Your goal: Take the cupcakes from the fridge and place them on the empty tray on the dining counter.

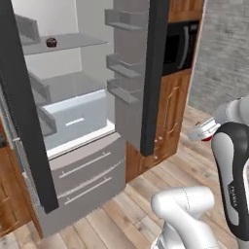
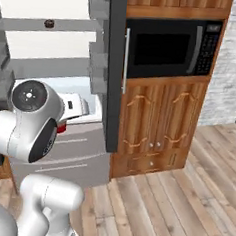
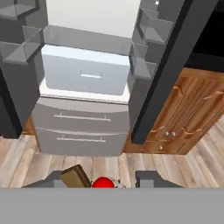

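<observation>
Ahead, we face the tall pale-grey two-door fridge (image 1: pixel 78 165) with its doors open. Our gripper (image 3: pixel 107 180) hangs back from it over the wooden floor, clenched on the red-topped pale cupcake (image 3: pixel 103 183). High on an upper shelf sits the dark chocolate cupcake (image 1: pixel 51 42), well apart.

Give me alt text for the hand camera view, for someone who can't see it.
The gripper, seen from above, holds a cupcake with a red top between its dark fingertips over a wooden floor. Ahead stands the fridge with both doors open, showing a white interior, a pale crisper bin and two lower drawers. Brown wooden cabinets stand to its right.
</observation>
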Motion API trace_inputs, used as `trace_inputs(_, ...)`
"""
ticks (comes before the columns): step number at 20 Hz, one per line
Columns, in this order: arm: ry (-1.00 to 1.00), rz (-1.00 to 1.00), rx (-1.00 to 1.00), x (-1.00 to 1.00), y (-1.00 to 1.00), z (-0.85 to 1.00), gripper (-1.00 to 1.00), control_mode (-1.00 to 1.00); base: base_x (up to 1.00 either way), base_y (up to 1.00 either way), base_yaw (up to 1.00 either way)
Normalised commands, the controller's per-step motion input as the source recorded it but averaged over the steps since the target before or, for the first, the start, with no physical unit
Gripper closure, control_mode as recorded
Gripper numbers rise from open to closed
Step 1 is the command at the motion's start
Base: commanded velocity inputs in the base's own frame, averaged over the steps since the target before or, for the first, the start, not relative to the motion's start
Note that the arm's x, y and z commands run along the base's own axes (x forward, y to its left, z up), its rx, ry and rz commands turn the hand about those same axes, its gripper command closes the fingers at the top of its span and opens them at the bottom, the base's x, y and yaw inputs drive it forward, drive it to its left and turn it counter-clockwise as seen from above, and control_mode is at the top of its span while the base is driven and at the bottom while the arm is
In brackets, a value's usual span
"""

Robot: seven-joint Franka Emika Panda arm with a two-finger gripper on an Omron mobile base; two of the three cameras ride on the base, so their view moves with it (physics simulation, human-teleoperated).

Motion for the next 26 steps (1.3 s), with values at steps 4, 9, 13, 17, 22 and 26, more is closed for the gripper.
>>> trace_inputs(4,0.0,0.0,0.0,0.0,0.0,0.0,1.0,1.0,0.0,0.23,-0.6)
trace_inputs(9,0.0,0.0,0.0,0.0,0.0,0.0,1.0,1.0,0.11,0.16,-0.58)
trace_inputs(13,0.0,0.0,0.0,0.0,0.0,0.0,1.0,1.0,0.17,0.04,-0.5)
trace_inputs(17,0.0,0.0,0.0,0.0,0.0,0.0,1.0,1.0,0.31,-0.17,-0.42)
trace_inputs(22,0.0,0.0,0.0,0.0,0.0,0.0,1.0,1.0,0.56,-0.19,-0.35)
trace_inputs(26,0.0,0.0,0.0,0.0,0.0,0.0,1.0,1.0,0.8,-0.01,-0.26)
